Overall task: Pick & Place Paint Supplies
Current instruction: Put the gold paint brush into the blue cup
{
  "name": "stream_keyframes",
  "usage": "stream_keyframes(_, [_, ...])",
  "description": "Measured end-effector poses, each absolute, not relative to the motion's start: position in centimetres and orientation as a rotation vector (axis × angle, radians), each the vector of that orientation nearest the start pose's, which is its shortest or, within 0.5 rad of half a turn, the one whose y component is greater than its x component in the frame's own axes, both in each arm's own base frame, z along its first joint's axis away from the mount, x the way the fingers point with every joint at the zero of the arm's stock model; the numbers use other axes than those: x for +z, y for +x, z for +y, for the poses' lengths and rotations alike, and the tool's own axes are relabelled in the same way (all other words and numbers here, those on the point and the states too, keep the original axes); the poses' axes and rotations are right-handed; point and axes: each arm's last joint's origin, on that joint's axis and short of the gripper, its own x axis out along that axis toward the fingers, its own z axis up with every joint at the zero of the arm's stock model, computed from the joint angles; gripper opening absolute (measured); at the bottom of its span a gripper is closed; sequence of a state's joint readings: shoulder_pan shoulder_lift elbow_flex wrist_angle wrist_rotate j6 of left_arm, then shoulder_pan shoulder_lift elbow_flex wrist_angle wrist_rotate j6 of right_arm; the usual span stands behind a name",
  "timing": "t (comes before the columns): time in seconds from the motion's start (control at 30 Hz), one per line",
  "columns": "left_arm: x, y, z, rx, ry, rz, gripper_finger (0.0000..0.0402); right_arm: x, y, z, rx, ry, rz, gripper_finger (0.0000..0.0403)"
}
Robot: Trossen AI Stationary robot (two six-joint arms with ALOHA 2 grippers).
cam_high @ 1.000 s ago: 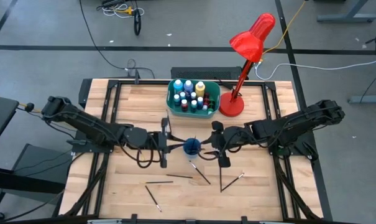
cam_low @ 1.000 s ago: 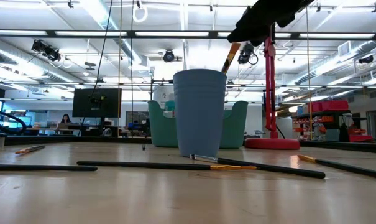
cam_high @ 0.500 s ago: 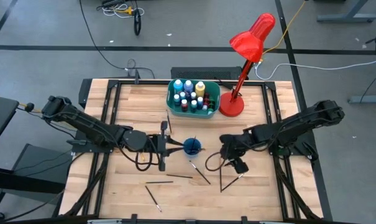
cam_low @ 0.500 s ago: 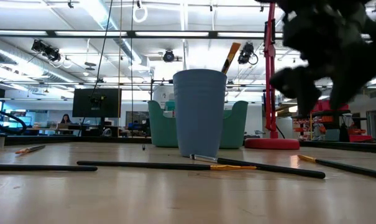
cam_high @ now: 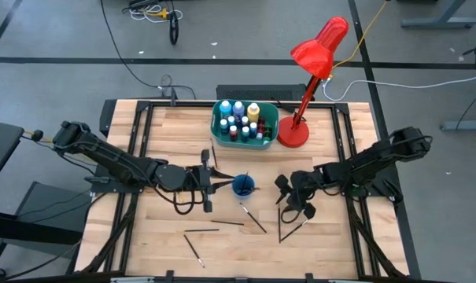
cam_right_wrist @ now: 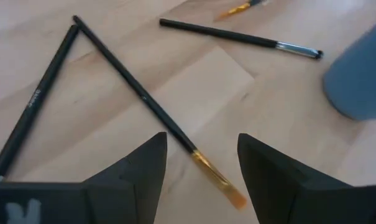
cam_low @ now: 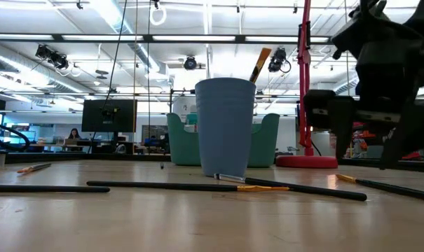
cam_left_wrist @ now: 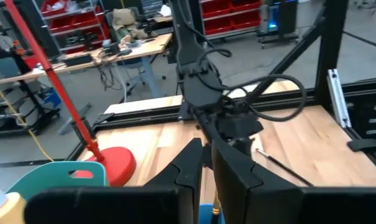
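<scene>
A blue cup [cam_high: 243, 185] stands mid-table with two brushes in it, one golden tip [cam_low: 261, 63] leaning out over the rim. Several thin dark paintbrushes lie flat on the wood, among them two meeting in a V [cam_high: 289, 226]. The paint bottles stand in the teal tub [cam_high: 244, 120] at the far edge. My right gripper [cam_high: 294, 198] hangs open just above the V's orange-tipped brush [cam_right_wrist: 144, 99], with a finger on either side and touching nothing. My left gripper [cam_high: 220, 182] waits shut, just left of the cup.
A red desk lamp stands on its base [cam_high: 293, 134] right of the tub, and its pole rises behind the cup in the low view. More brushes lie near the front edge [cam_high: 202, 230] [cam_high: 194, 248] and beside the cup [cam_high: 252, 218]. Bare wood lies left of the tub.
My right gripper has left its place above the cup, moved toward the table's right and near edges, and come down over the V of brushes. The brushes in the cup have stayed put.
</scene>
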State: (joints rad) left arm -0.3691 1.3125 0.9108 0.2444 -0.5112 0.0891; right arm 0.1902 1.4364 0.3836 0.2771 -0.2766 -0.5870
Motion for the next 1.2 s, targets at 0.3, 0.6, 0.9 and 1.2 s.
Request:
stream_keyframes(0.3, [30.4,27.9,-9.2,0.169,0.127,0.146,0.0048,9.4,23.5,4.2,0.718,-0.519,0.6,0.0201])
stream_keyframes(0.6, [30.4,27.9,-9.2,0.169,0.125,0.146,0.0048,8.3,23.9,3.3,0.777,-0.398,0.625,0.0201])
stream_keyframes(0.9, [30.4,27.9,-9.2,0.169,0.125,0.146,0.0048,8.0,24.1,3.4,0.799,-0.427,0.579,0.0201])
stream_keyframes(1.2, [30.4,27.9,-9.2,0.169,0.129,0.147,0.0048,8.1,24.3,3.2,0.777,-0.471,0.563,0.0158])
